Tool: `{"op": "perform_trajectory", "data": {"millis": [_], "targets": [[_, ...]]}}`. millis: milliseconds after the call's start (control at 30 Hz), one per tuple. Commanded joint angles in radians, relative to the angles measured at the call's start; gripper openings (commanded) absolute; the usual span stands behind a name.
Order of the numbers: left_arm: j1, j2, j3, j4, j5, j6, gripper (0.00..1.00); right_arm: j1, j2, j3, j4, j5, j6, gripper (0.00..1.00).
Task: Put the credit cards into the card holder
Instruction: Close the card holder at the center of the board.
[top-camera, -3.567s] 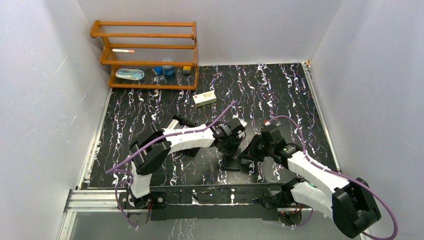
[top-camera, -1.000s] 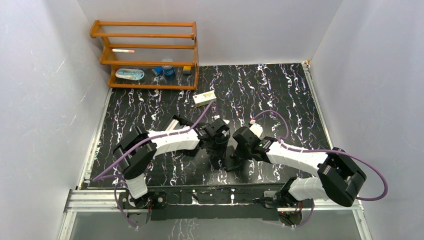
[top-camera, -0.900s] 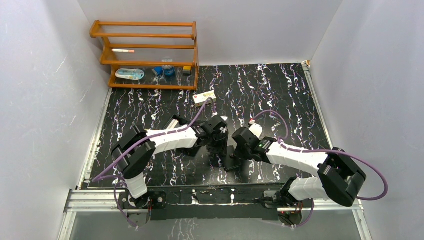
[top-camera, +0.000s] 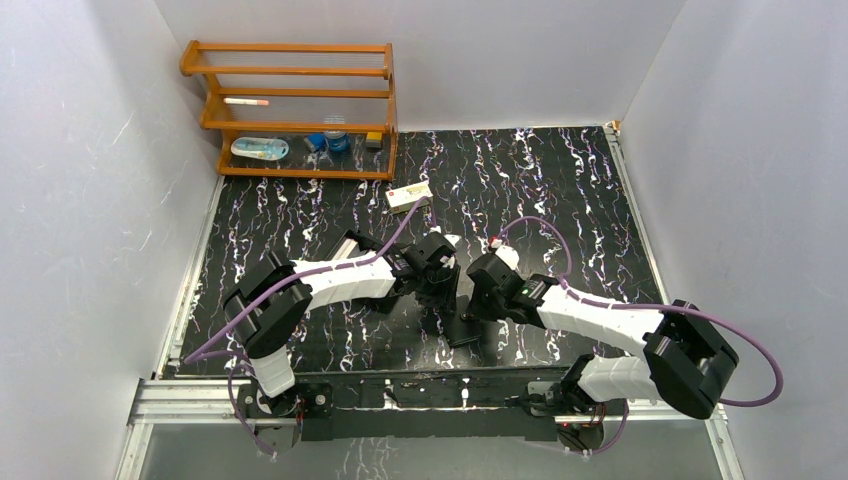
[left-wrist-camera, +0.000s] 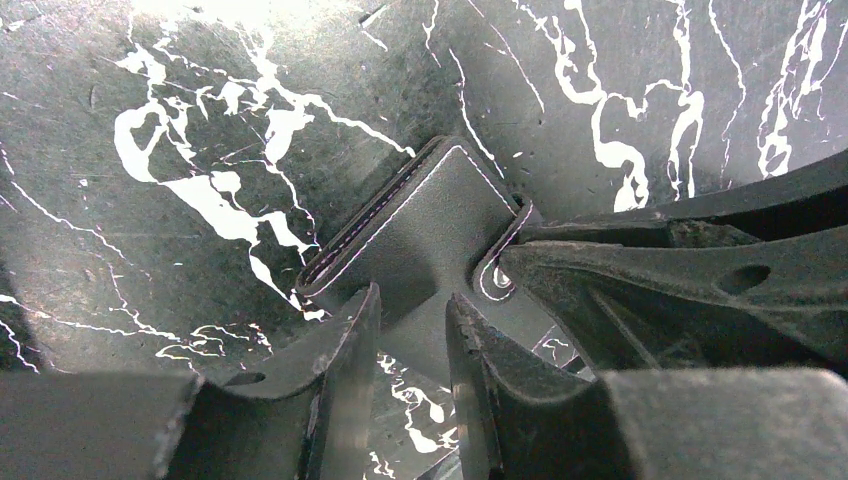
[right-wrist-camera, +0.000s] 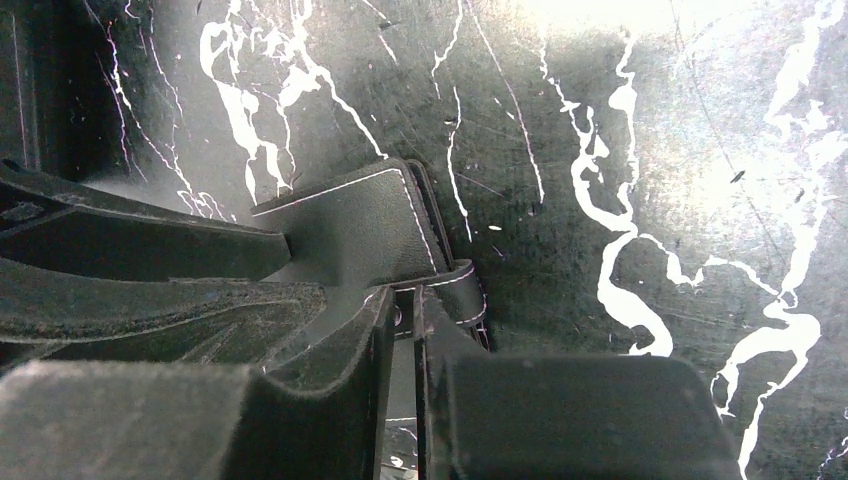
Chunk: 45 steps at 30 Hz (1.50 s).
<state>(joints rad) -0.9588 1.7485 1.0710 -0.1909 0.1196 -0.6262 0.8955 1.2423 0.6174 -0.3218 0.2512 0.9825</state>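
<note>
Both arms have swung left since the earliest frame, the right one now stretched low across the tabletop (top-camera: 560, 180), and their wrists meet near its middle. Between them sits the folded holder (left-wrist-camera: 420, 215); whether it touches the tabletop cannot be told. The left tool (left-wrist-camera: 413, 302) stands partly open, its fingers over the holder's face. The right tool (right-wrist-camera: 405, 302) is almost closed, its tips at the snap tab (right-wrist-camera: 462, 298) at the holder's side.

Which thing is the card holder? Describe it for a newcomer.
On the black marbled table, look centre-front where the left gripper and right gripper meet. The flat black card holder is between them; pale stitching and a looped tab distinguish it from the cream carton.
</note>
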Motion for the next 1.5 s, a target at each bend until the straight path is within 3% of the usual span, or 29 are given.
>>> {"op": "perform_trajectory", "data": {"millis": [0,367,1067,1467], "targets": [[-0.003,-0.001,0.003,-0.03,-0.009,0.016,0.3,-0.013,-0.022,0.043,0.0,0.003,-0.02,0.2],[-0.004,-0.004,0.004,-0.031,-0.015,0.013,0.29,-0.013,-0.013,0.013,0.096,-0.103,-0.046,0.2],[-0.007,-0.017,0.001,-0.036,-0.024,0.013,0.29,-0.021,-0.04,0.081,-0.06,-0.019,-0.089,0.22],[-0.009,-0.017,0.006,-0.038,-0.027,0.012,0.3,-0.053,-0.02,0.036,0.012,-0.115,-0.108,0.24]]}}
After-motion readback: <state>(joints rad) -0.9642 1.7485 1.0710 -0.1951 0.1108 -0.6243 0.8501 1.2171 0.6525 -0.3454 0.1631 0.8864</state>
